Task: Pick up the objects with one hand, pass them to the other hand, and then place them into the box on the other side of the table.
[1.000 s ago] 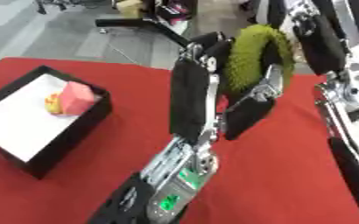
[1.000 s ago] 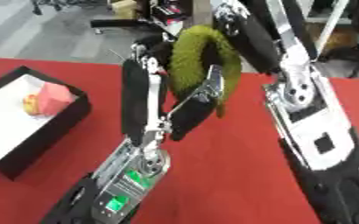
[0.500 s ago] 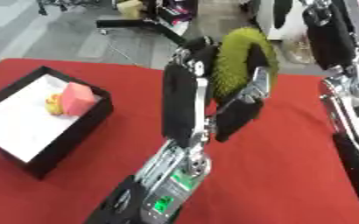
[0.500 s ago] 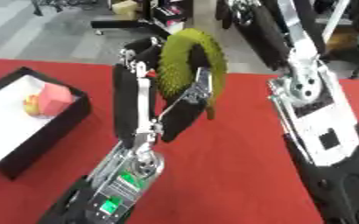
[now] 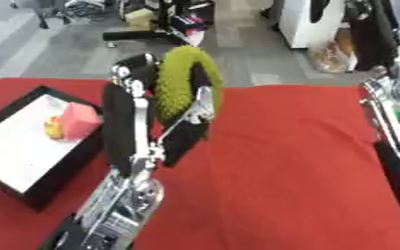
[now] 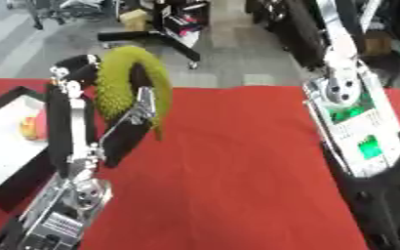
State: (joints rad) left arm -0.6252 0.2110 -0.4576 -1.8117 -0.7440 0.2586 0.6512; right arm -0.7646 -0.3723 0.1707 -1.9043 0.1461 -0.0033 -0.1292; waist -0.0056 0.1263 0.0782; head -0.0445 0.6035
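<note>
Left hand [image 5: 165,124] is up above the red table [image 5: 289,161], fingers wrapped round a fuzzy green curved object [image 5: 179,78], possibly a plush. Left of it sits the black box [image 5: 32,146] holding a pink block [image 5: 78,120] and something yellow [image 5: 53,129]. The right arm [image 6: 349,112] rises on the opposite side, its hand partly in sight.

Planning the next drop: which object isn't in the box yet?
The green fuzzy object, held up in the left hand; the pink block and small yellow thing already lie inside.
</note>
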